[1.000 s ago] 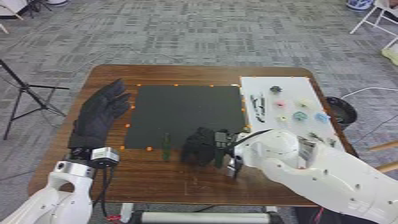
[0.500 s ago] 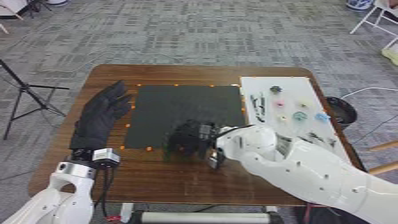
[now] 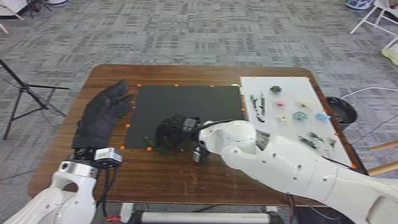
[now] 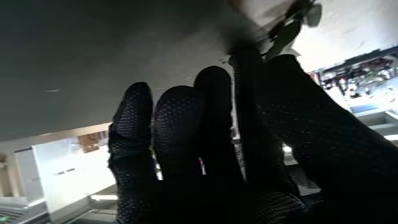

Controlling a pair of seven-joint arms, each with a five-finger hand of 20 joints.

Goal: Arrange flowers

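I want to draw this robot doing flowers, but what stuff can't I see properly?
Right wrist view: leafy piece's far end, cut off by the edge.
Same view: whether the right hand grips it, hidden by that hand.
Head view: pink flower's petals, too small.
Head view: part of the black bin, hidden by the table.

Left robot hand open, right robot hand pinching, right arm extended

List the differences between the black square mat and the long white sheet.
The black square mat is dark and broad, while the long white sheet is pale and narrower. The mat lies mid-table, the sheet to its right. The sheet bears small flowers; the mat has the right hand over its near part. Both have orange marks at their edges.
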